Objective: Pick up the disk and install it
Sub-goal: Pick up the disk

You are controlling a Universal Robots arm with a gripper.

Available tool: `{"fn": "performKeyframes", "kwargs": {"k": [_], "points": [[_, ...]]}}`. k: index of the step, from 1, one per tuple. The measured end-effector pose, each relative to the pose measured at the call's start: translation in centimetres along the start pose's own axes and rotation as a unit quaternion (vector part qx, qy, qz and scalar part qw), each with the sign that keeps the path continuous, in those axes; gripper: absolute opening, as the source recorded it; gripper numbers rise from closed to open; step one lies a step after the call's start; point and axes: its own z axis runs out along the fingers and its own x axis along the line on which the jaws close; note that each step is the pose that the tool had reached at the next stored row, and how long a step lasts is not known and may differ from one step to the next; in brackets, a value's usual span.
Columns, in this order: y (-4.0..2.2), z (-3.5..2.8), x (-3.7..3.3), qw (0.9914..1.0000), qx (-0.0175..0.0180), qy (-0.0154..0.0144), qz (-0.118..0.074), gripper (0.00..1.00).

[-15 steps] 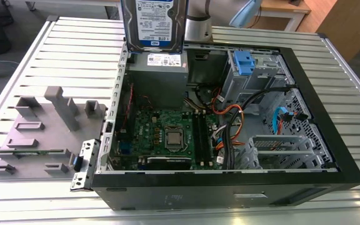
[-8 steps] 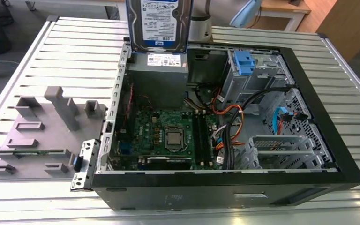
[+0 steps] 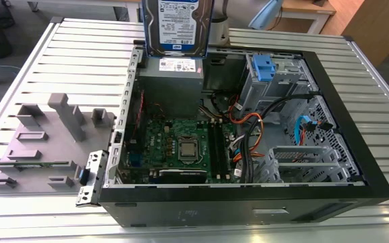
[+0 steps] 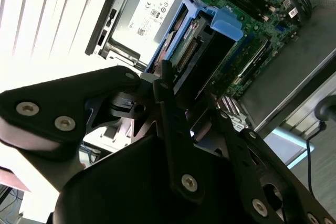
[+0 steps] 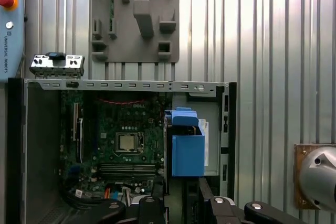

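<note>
The disk [image 3: 176,28], silver with a white-and-blue label and a blue carrier frame, hangs upright above the back edge of the open computer case [image 3: 360,157], over the power supply [image 3: 179,67]. In the second wrist view my gripper [image 4: 186,97] is shut on the disk [image 4: 195,51], its black fingers [image 4: 167,85] clamping the end nearest the camera. In the first wrist view the disk [image 5: 187,153] appears edge-on above the case, with the gripper [image 5: 181,204] just below it in the picture.
Inside the case lie the motherboard [image 3: 181,147], a bundle of cables [image 3: 248,131], a blue bracket [image 3: 262,68] in the upper drive cage and a metal cage [image 3: 303,163] at the front. A grey fixture plate [image 3: 46,144] lies on the slatted table at the exterior view's left.
</note>
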Motion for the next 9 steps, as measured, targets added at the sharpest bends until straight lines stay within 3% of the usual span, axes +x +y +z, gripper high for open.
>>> {"fn": "performKeyframes", "kwargs": {"k": [9], "points": [[-0.99,0.0,-0.01,1.0,0.0,-0.0005,0.0,0.35]]}}
